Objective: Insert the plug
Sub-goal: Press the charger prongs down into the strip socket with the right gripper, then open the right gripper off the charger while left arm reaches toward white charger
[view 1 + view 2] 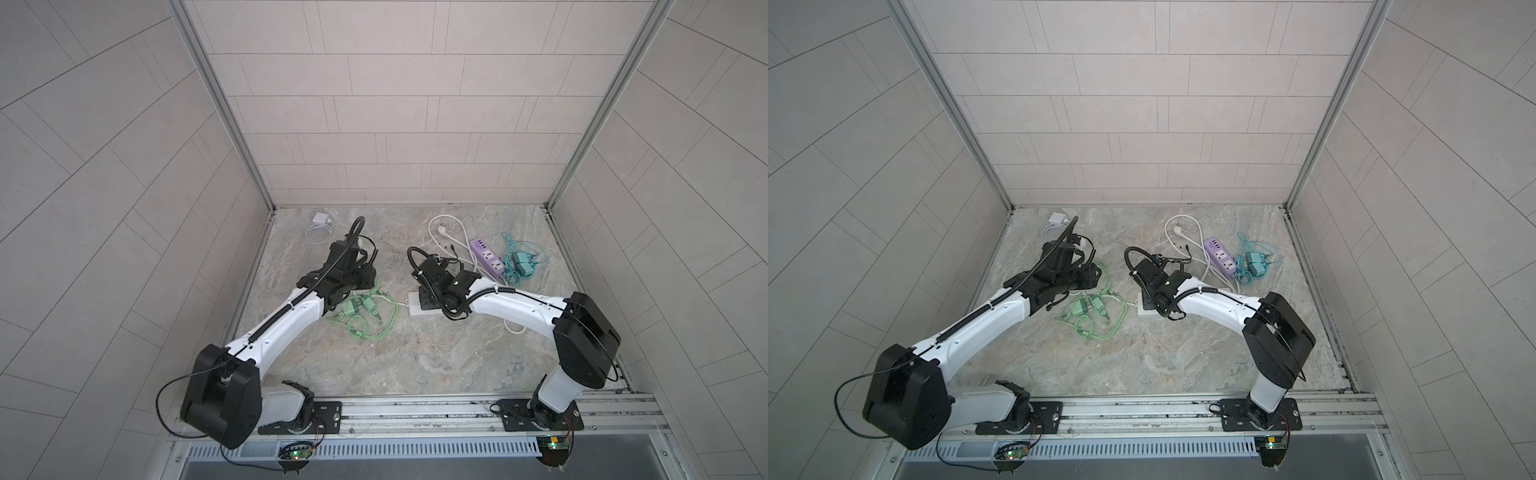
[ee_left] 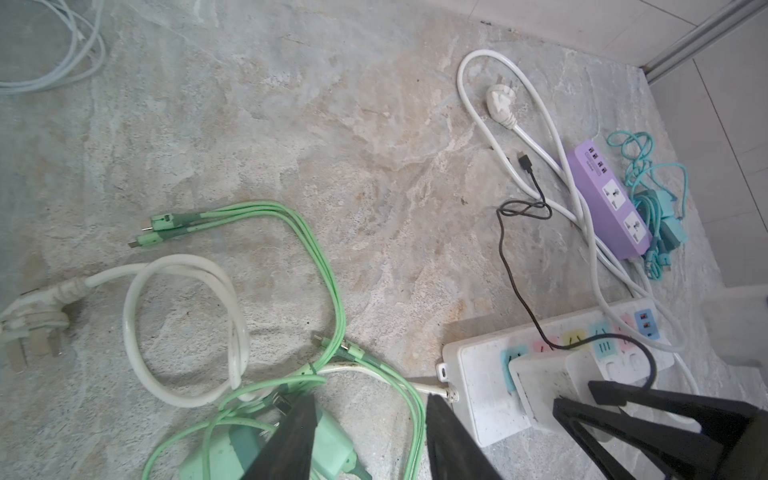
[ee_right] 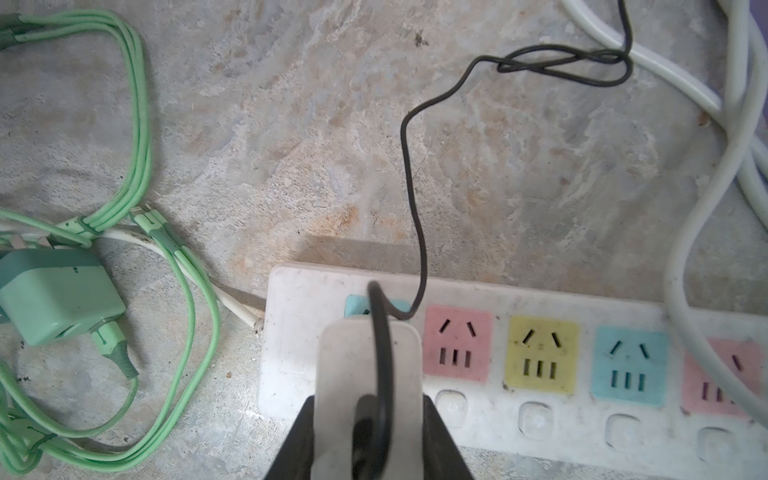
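The plug (image 3: 368, 374) is a white adapter with a black cable (image 3: 409, 174) leaving its back. My right gripper (image 3: 368, 405) is shut on it, one finger on each side. It stands over the first blue socket (image 3: 357, 305) at the end of the white power strip (image 3: 540, 419), and that socket is mostly hidden behind it. In the left wrist view the plug (image 2: 540, 386) sits against the strip (image 2: 478, 382). My left gripper (image 2: 372, 403) is open, hanging over a green charger (image 2: 332, 440) and green cables just beside the strip's end. In both top views the grippers show at the ends of the arms.
A purple power strip (image 2: 611, 195) lies at the back right with teal chargers and cables (image 2: 665, 224) beside it and a looped white cord with its plug (image 2: 500, 102). A white three-pin plug (image 2: 33, 320) lies near the green cables. A white charger (image 1: 321, 218) sits at the back left.
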